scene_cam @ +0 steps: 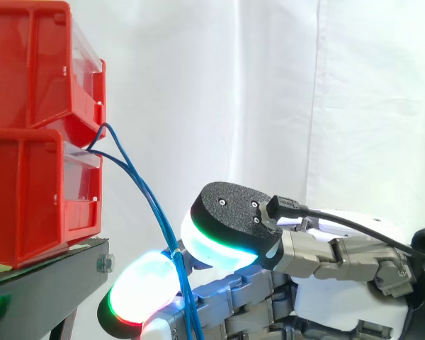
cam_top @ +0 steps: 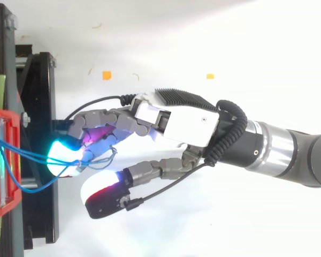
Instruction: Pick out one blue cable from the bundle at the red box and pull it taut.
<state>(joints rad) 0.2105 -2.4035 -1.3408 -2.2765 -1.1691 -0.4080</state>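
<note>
Top view: arm enters from 3 o'clock, hand (cam_top: 176, 123) reaching toward 9, thumb splayed off toward 7. Fingers are curled in, still open around thin blue cables (scene_cam: 145, 191), with the strands passing between the glowing fingertips (scene_cam: 149, 283). The cables leave the gap between the stacked red plastic bins (scene_cam: 28, 191) and run toward 5 o'clock in the side view, slightly bowed. The bins sit on a black metal stand (scene_cam: 42, 283).

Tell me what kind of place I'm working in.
Likely a lab test rig: red bins stacked on a black stand, a white curtain behind, blue cables running from the bins into the hand.
</note>
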